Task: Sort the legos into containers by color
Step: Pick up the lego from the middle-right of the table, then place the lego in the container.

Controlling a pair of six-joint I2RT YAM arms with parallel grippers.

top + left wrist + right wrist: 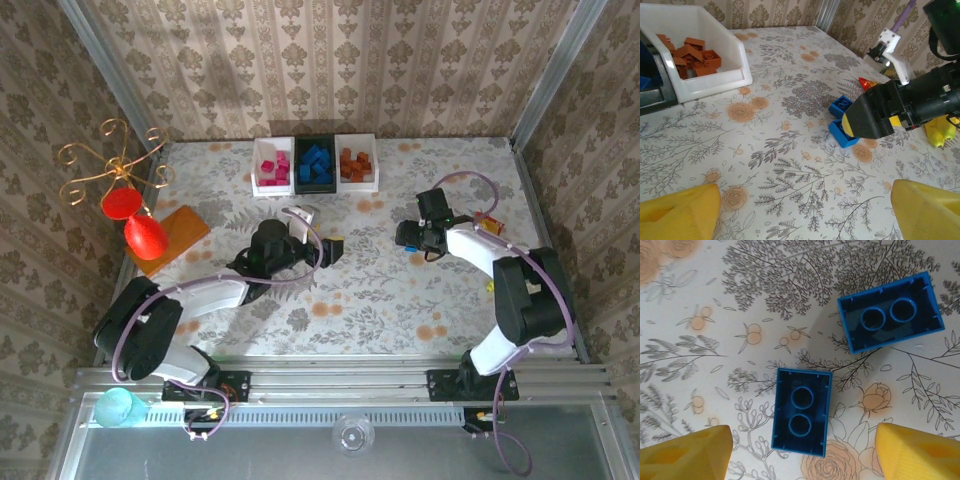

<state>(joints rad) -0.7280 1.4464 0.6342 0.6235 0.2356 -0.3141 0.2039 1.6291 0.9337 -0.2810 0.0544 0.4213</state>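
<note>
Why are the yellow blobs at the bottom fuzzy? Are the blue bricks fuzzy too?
Right wrist view: the right gripper's fingertips are close to the lens and blurred; the blue bricks are sharp. Left wrist view: the left gripper's fingertips blur likewise.

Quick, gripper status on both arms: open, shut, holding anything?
Left gripper: open, holding nothing.
Right gripper: open, above a blue brick, not gripping it.
</note>
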